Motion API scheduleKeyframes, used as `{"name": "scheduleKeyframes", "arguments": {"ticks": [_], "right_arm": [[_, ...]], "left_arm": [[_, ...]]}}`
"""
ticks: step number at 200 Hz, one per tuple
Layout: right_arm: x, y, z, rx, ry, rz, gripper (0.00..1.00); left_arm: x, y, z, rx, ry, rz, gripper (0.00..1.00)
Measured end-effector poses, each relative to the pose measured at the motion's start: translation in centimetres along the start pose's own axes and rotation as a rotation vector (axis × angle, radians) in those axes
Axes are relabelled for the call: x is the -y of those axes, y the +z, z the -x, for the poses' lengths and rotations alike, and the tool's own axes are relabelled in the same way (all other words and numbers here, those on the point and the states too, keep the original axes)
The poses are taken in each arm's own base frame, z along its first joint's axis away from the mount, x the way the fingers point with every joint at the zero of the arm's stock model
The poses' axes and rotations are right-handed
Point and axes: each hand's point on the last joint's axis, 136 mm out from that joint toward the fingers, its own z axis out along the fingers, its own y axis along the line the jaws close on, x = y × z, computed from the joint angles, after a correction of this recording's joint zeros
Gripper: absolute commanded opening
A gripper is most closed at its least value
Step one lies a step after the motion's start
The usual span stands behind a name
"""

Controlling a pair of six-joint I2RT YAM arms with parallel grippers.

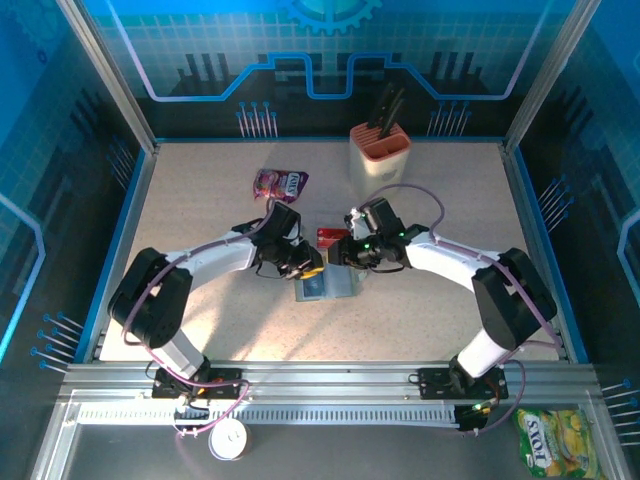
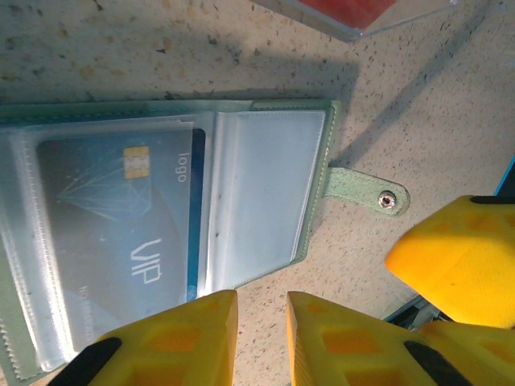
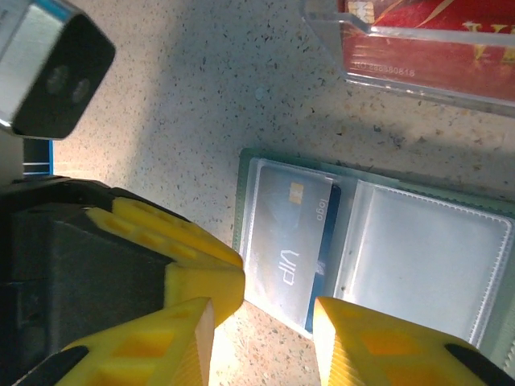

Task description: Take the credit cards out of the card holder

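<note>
— Where is the card holder [image 1: 328, 287] found?
— It is laid open on the table [image 1: 200, 200], between the two grippers. A blue card [image 2: 121, 217] is seen tucked in one clear sleeve, and a red card [image 3: 434, 48] in a clear cover is set just beyond it.
— And the fingers?
— The left gripper [image 2: 261, 338] is seen narrowly parted beside the holder's edge, with nothing gripped. The right gripper [image 3: 261, 346] is parted wider, likewise empty.
</note>
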Motion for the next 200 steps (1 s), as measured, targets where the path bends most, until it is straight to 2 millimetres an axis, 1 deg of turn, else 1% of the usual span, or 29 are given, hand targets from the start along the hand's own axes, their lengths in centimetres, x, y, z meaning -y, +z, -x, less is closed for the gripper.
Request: {"name": "scheduleKeyframes", "arguments": {"ticks": [27, 76, 128, 162, 176, 200], "right_arm": [[0.0, 0.5, -0.2, -0.015, -0.001, -0.003, 0.39], [0.3, 1.1, -0.6, -0.033, 0.005, -0.012, 0.39], [0.2, 1.2, -0.8, -0.04, 0.004, -0.013, 0.39], [0.6, 1.7, -0.9, -0.056, 0.013, -0.024, 0.39], [0.5, 1.8, -1.0, -0.062, 0.013, -0.026, 0.39], [0.1, 1.8, -1.1, -0.068, 0.006, -0.024, 0.39]], "left_arm": [[-0.6, -0.4, 0.0, 0.009, -0.01, 0.004, 0.23], [-1.9, 0.0, -0.4, 0.001, -0.026, 0.023, 0.23], [-1.7, 0.0, -0.2, 0.009, -0.02, 0.013, 0.23], [-1.7, -0.2, 0.1, 0.017, -0.024, 0.011, 0.22], [-2.1, -0.1, 0.2, 0.019, -0.026, 0.013, 0.22], [-3.4, 0.2, -0.2, 0.011, -0.043, 0.033, 0.22]]}}
